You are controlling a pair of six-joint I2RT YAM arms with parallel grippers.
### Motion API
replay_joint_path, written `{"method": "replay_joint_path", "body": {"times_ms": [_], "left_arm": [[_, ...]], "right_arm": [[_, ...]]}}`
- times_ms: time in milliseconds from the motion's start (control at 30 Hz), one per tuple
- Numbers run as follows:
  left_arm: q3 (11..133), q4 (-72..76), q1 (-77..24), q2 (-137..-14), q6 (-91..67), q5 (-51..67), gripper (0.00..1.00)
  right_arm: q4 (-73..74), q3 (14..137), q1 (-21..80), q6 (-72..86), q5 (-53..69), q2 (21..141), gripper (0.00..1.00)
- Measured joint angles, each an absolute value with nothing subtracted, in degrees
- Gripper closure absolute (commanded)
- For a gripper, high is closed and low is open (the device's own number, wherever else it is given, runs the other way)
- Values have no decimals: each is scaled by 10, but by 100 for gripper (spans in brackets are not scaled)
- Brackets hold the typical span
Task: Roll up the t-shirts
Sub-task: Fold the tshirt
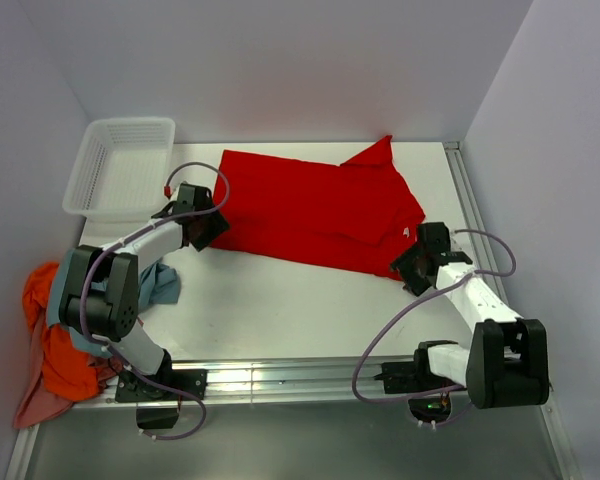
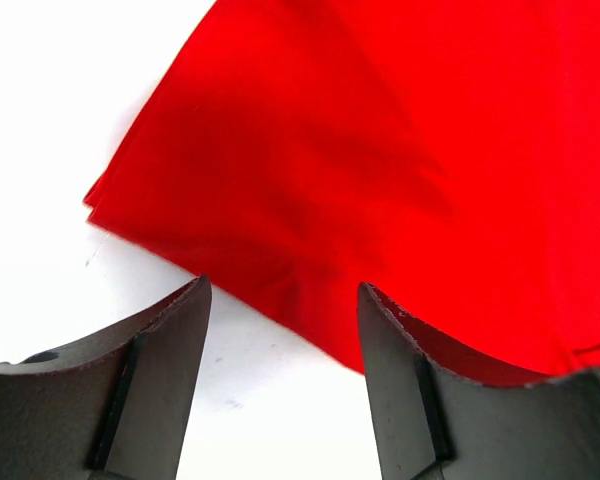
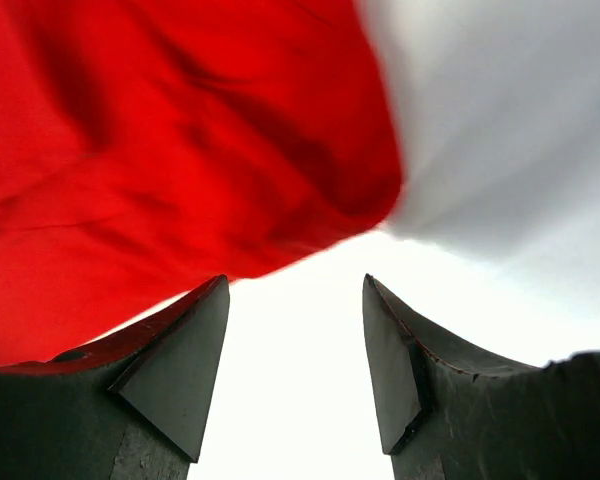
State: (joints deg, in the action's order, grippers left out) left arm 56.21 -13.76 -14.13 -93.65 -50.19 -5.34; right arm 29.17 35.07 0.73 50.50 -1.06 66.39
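Note:
A bright red t-shirt [image 1: 315, 205], folded into a long band, lies across the back middle of the table, with a white label [image 1: 407, 232] near its right end. My left gripper [image 1: 202, 230] is at its near-left corner. In the left wrist view the left gripper [image 2: 285, 287] is open, low over the table, and the red t-shirt's [image 2: 380, 150] hem runs just ahead of its tips. My right gripper [image 1: 410, 263] is at the near-right corner. In the right wrist view this gripper [image 3: 295, 280] is open over bare table, just short of the red cloth [image 3: 160, 150].
A white perforated basket [image 1: 120, 165] stands at the back left. More t-shirts are heaped by the left arm's base: orange [image 1: 58, 350], grey-blue [image 1: 162, 285] and pale pink [image 1: 35, 405], hanging off the table's left edge. Grey walls enclose the table.

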Motion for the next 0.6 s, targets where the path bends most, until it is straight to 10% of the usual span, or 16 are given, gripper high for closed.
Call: {"method": "replay_joint_path", "body": {"times_ms": [400, 600], "left_arm": [[535, -135, -143, -936, -501, -62, 37], [527, -130, -143, -936, -500, -70, 49]], "right_arm": [[230, 307, 7, 622, -53, 702, 43], [219, 298, 7, 657, -91, 702, 74]]}}
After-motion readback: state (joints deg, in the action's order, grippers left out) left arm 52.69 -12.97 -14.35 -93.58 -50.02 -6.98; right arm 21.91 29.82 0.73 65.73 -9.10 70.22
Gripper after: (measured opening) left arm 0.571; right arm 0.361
